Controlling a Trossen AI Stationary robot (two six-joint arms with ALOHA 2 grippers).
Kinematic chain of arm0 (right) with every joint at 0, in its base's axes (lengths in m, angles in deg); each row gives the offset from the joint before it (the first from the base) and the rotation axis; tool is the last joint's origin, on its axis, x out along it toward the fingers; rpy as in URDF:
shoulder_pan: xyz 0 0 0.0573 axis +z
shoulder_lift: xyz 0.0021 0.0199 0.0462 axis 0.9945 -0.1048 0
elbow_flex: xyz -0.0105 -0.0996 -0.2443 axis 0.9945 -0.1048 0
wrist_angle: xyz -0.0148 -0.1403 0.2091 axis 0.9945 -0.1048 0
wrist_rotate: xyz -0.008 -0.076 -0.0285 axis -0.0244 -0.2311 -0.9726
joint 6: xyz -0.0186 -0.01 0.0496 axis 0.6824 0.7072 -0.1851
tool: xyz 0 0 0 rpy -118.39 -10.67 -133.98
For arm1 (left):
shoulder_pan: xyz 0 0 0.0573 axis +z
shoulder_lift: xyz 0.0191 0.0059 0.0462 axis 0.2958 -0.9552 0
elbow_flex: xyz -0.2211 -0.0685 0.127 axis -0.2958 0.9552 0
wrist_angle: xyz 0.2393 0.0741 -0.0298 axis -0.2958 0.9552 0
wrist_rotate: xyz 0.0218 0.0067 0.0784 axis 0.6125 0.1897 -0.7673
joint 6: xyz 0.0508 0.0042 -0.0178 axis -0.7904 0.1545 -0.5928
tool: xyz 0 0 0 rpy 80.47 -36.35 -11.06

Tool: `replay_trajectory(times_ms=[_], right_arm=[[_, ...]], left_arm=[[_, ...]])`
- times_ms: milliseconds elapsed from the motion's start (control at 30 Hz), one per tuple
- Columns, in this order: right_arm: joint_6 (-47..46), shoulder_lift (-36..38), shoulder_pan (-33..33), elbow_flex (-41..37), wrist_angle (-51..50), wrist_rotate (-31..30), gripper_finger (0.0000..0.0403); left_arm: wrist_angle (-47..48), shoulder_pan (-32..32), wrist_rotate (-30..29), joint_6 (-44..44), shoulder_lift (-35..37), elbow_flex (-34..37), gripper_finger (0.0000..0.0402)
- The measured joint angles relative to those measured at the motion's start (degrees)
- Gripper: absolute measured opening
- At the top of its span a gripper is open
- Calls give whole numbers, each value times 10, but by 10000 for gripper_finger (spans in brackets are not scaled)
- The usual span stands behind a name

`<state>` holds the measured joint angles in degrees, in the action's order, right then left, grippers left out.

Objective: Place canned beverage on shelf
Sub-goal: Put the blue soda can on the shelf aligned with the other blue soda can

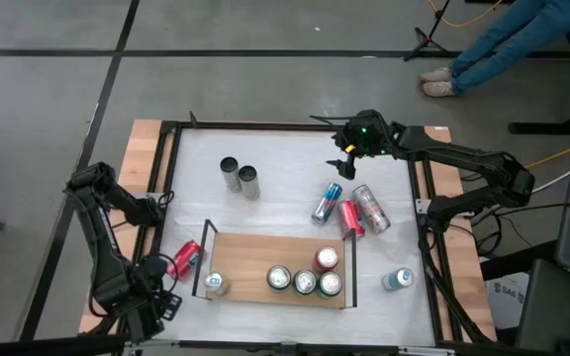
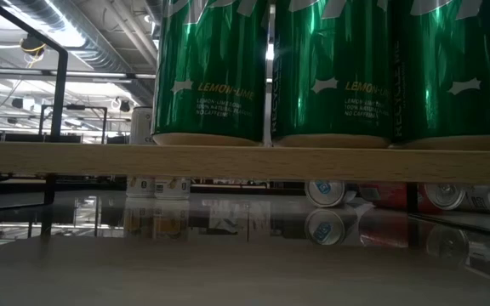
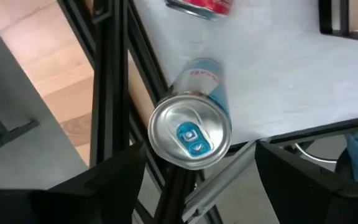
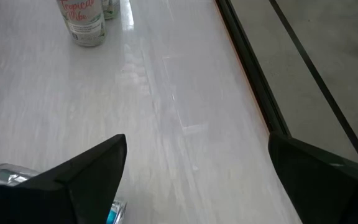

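A: We're seeing the shelf (image 1: 255, 259) sitting lower centre of the high view, on the white table (image 1: 285, 163). Three green cans (image 1: 305, 282) and a red-topped can (image 1: 326, 259) are standing at its right end, and a pale can (image 1: 215, 284) at its left end.

B: The left gripper (image 1: 163, 300) is sitting at the lower left, off the table's corner. In its wrist view the fingers (image 3: 104, 180) are standing apart, with a blue-and-silver can (image 3: 191, 127) standing near the table edge beyond them, not clamped.

A: The right gripper (image 1: 344, 158) is hovering at upper centre, fingers (image 4: 86, 168) spread wide over bare table, gripping nothing. Just below it in the high view, a blue can (image 1: 327, 203), a red can (image 1: 350, 218) and a silver can (image 1: 371, 209) are lying loose.

B: We're also noting two grey cans (image 1: 238, 176) standing upper left of centre, a red can (image 1: 184, 259) lying left of the shelf, and a blue-topped can (image 1: 397, 280) to its right.
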<state>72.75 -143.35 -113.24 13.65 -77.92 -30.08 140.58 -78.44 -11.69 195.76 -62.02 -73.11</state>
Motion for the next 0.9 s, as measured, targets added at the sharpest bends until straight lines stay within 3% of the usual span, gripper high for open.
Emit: replay_trajectory(times_ms=[600, 900], right_arm=[[0, 0, 0, 0, 0, 0, 381], [0, 0, 0, 0, 0, 0, 381]], left_arm=[[-83, -4, 6, 0, 0, 82, 293], [-104, -4, 6, -43, 0, 94, 293]])
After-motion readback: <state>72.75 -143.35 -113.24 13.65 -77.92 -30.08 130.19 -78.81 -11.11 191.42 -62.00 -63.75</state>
